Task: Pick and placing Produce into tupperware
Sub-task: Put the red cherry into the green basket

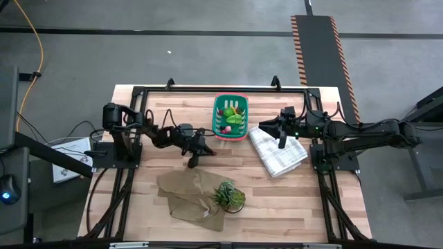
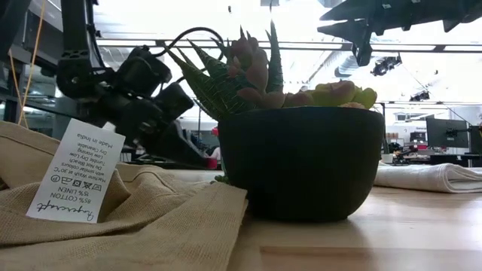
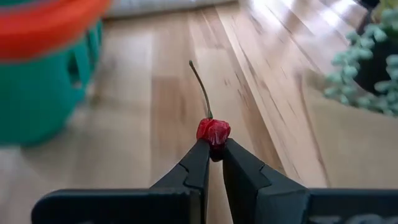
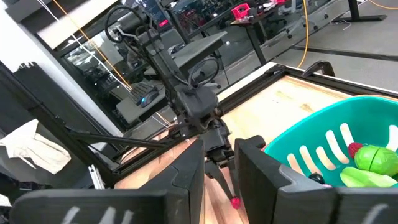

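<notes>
I read the tabletop (image 1: 138, 207) from its near edge outward. Closest to the near edge lies a tan cloth (image 1: 190, 194) with a care label (image 2: 69, 173), and on its right part stands the potted plant (image 1: 228, 196) in a dark bowl.

Farther in, left of centre, the left claw (image 3: 211, 152) hangs just above the bare wood near the middle of the tabletop. Its fingers are pinching a small red cherry (image 3: 213, 130); the thin stem sticks out beyond the fingertips. The cherry is clear of the wood as far as I can judge, and it is outside the tupperware (image 1: 230, 117), near that basket's left near corner.

Right of centre, a white checked cloth (image 1: 278, 152) lies folded, touching or just beside the basket's right near corner. The right claw (image 4: 219, 160) hovers above the far end of this cloth, close to the basket's right side. I see its fingers held slightly apart with nothing between them.

Farthest off, at the middle of the far edge, stands the teal tupperware. It already holds light green produce (image 1: 232, 116) and a few small red pieces (image 1: 225, 128).
</notes>
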`<action>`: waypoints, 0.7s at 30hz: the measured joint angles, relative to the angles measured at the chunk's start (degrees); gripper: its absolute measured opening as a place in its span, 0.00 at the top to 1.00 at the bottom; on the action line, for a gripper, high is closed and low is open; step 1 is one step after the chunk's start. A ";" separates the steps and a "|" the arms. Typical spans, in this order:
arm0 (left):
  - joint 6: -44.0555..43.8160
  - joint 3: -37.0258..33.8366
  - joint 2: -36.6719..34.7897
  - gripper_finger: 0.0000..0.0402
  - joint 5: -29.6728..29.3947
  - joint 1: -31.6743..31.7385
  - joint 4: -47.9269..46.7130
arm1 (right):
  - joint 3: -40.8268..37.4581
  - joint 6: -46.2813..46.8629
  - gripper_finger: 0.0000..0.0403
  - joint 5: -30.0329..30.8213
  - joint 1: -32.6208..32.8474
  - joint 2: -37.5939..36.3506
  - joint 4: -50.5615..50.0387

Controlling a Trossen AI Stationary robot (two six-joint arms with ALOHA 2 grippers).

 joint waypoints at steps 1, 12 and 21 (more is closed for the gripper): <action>0.09 0.48 0.01 0.93 0.00 0.09 0.00 | 0.00 0.01 0.80 0.00 -0.01 0.00 0.00; 0.00 3.34 -0.72 0.93 1.09 0.08 -0.64 | 0.00 0.01 0.80 -0.02 0.02 0.00 -0.19; 0.95 3.33 -8.81 0.93 -1.24 0.08 -7.83 | 0.00 0.01 0.80 -0.02 0.02 0.00 -0.37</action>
